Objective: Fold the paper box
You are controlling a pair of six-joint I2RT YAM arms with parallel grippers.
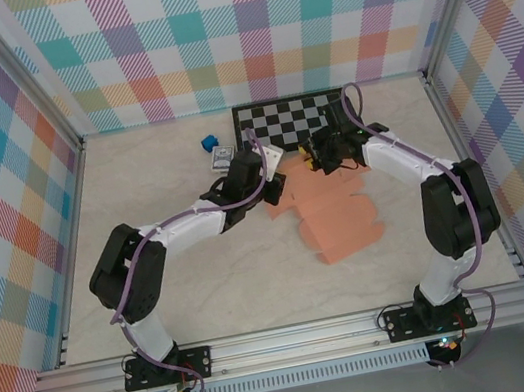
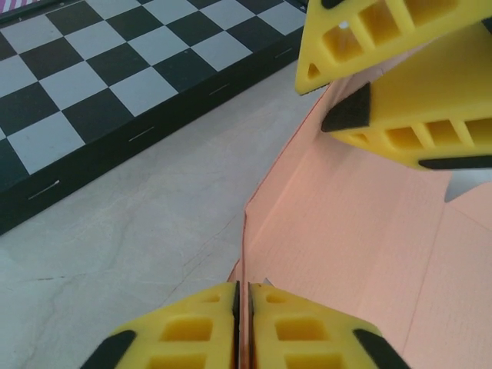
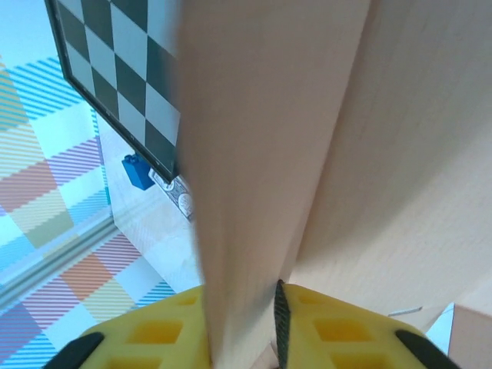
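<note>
Left gripper jaws pinch and right gripper jaws are closing on a raised flap of salmon-orange paper box.

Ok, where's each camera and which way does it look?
Top external: high behind the arms, looking down at table, paper box, checkerboard; both arms show.
Left wrist: looks past the left gripper, pinching the box, toward the right gripper.
Right wrist: behind the right gripper, box flap between its fingers.
All share box and checkerboard.
</note>
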